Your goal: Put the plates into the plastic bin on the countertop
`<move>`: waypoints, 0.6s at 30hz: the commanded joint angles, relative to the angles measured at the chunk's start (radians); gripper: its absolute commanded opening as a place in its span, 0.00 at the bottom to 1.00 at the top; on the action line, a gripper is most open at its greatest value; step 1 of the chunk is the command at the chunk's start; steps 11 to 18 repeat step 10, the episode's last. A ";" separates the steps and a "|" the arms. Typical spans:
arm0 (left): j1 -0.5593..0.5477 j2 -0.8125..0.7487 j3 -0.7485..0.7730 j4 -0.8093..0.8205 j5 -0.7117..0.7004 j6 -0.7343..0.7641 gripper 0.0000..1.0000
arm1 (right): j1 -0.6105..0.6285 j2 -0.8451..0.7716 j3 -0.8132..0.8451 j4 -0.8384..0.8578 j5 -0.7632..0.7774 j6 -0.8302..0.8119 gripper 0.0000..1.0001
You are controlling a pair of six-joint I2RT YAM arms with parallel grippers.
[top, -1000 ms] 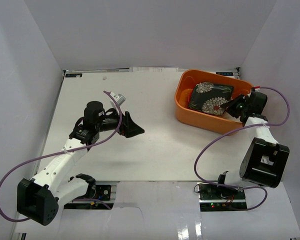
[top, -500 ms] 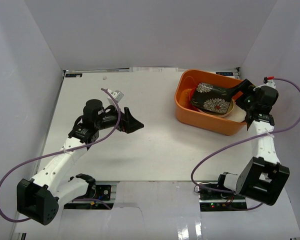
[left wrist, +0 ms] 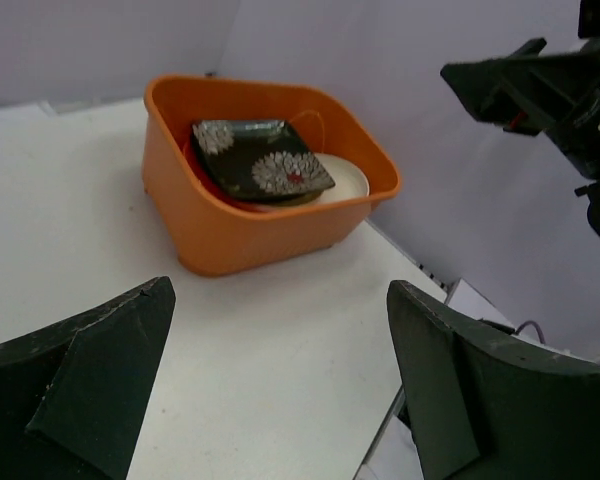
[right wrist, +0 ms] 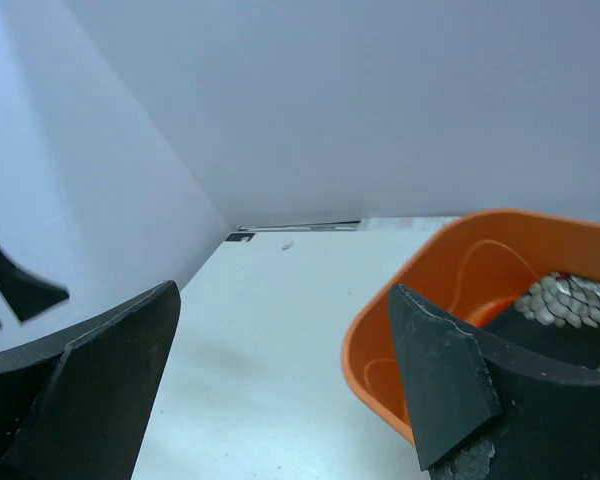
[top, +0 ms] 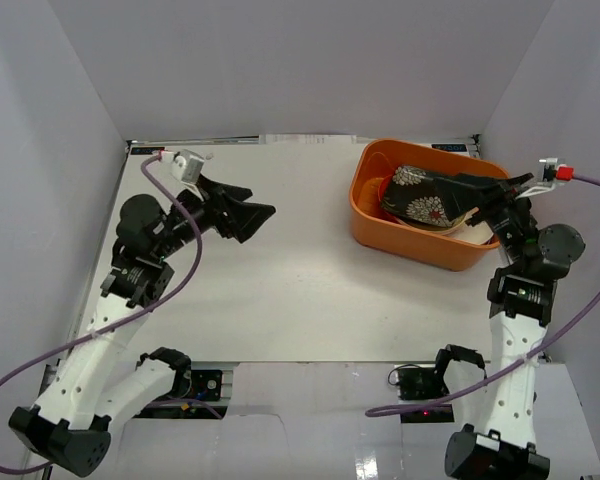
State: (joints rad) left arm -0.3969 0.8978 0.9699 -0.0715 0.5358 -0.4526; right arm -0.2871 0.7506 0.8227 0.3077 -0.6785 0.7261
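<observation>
The orange plastic bin stands at the far right of the white countertop. A square black floral plate lies tilted on top of the other plates in it. A cream plate shows under its right side. My right gripper hangs open over the bin's right end, holding nothing. My left gripper is open and empty, raised over the far left of the countertop. The left wrist view shows the bin, the floral plate and the cream plate.
White walls close in the countertop at the back and on both sides. Purple cables loop from each arm. The right arm rises near the right wall. The near table edge carries circuit boards.
My right gripper opened and let go of the floral plate, which now lies in the bin. The right arm lifted and drew back. The left arm rose and swung toward the far left.
</observation>
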 commanded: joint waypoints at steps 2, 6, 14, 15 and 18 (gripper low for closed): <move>-0.005 -0.089 0.098 0.064 -0.114 0.022 0.98 | 0.002 -0.115 0.059 0.139 -0.177 0.065 0.90; -0.005 -0.126 0.122 0.062 -0.157 0.038 0.98 | 0.012 -0.143 0.122 0.070 -0.199 0.018 0.90; -0.003 -0.131 0.151 0.023 -0.201 0.051 0.98 | 0.019 -0.146 0.122 0.048 -0.167 0.013 0.90; -0.003 -0.131 0.151 0.023 -0.201 0.051 0.98 | 0.019 -0.146 0.122 0.048 -0.167 0.013 0.90; -0.003 -0.131 0.151 0.023 -0.201 0.051 0.98 | 0.019 -0.146 0.122 0.048 -0.167 0.013 0.90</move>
